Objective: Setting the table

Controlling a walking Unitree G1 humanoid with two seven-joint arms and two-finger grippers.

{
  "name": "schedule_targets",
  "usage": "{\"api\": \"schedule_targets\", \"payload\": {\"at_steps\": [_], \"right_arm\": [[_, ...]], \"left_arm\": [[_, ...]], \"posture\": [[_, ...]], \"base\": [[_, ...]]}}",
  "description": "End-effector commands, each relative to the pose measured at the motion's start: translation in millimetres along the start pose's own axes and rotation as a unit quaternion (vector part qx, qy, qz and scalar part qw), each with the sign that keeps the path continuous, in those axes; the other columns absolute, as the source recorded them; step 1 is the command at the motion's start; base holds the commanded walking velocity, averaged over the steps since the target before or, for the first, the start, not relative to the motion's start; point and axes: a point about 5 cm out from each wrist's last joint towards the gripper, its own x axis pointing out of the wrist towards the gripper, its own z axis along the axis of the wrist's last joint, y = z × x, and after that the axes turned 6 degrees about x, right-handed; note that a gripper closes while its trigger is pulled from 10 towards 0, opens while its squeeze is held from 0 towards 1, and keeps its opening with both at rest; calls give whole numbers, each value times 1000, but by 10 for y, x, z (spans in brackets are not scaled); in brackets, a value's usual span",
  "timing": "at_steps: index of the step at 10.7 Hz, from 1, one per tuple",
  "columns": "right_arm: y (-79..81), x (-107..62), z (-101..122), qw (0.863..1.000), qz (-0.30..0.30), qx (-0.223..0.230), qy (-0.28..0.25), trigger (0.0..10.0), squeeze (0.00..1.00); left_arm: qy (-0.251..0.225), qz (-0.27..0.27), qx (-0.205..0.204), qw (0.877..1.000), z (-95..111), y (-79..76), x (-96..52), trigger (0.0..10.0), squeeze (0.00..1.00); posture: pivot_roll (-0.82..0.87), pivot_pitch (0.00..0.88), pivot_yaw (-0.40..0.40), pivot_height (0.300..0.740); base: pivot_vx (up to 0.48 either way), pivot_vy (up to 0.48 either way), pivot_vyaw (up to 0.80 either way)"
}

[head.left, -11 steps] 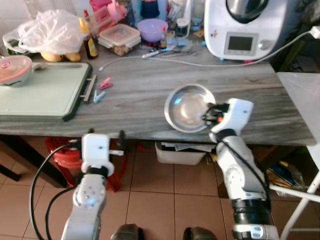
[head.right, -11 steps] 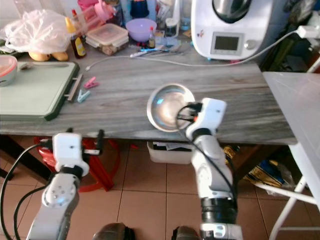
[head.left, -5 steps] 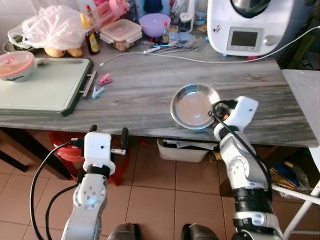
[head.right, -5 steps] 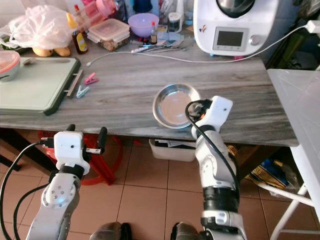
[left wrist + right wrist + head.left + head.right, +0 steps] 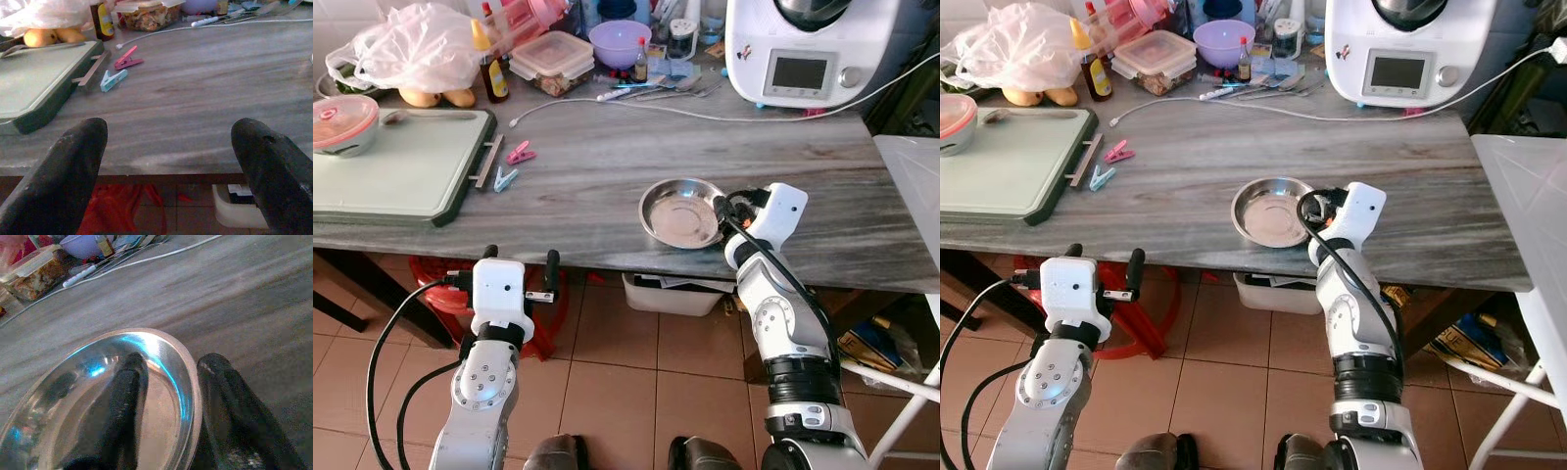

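1. A long grey wood-grain table (image 5: 607, 186) stands on a brown tiled floor (image 5: 626, 392), with a second pale table (image 5: 915, 186) just beside its right end.
2. Along the far edge sit a white kitchen machine (image 5: 803, 49), a purple bowl (image 5: 620, 41), a lidded food box (image 5: 551, 59), a sauce bottle (image 5: 489, 73) and a plastic bag (image 5: 416, 44).
3. A white cable (image 5: 724, 116) runs across the table from the right.
4. A green cutting board (image 5: 396, 176) lies at the left end, with a pink-lidded bowl (image 5: 342, 122) on it and two clothes pegs (image 5: 512, 166) just beside its handle.
5. A steel plate (image 5: 680, 212) lies near the front edge of the table, toward the right.
6. The right gripper (image 5: 722, 217) stands astride the plate's right rim, one finger (image 5: 124, 401) inside the dish and the other outside.
7. The left gripper (image 5: 521, 269) hangs in front of the table's front edge, its fingers (image 5: 73, 166) spread wide and holding nothing.
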Motion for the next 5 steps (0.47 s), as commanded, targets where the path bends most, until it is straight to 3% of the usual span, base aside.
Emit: {"api": "schedule_targets", "payload": {"at_steps": [1,2,3,4,5], "right_arm": [[70,-28,52,999,23,-12,-20,10000,1000],[92,-69,94,998,32,-33,-38,10000,1000],[146,-197,160,988,69,-113,-81,10000,1000],[153,-275,154,980,81,-156,-93,10000,1000],[115,-303,141,981,72,-158,-90,10000,1000]], "left_arm": [[-2,4,1,1000,23,29,-6,10000,0],[-2,4,-4,1000,22,29,-6,10000,0],[3,10,-11,1000,9,36,-14,10000,0],[7,13,-13,1000,-5,39,-20,10000,0],[7,12,-13,1000,-11,37,-20,10000,0]], "posture": [[58,143,37,740],[58,144,34,740],[58,140,28,740],[55,137,25,740],[51,134,23,740]], "base": [[0,0,0],[0,0,0],[0,0,0],[0,0,0],[0,0,0]]}}
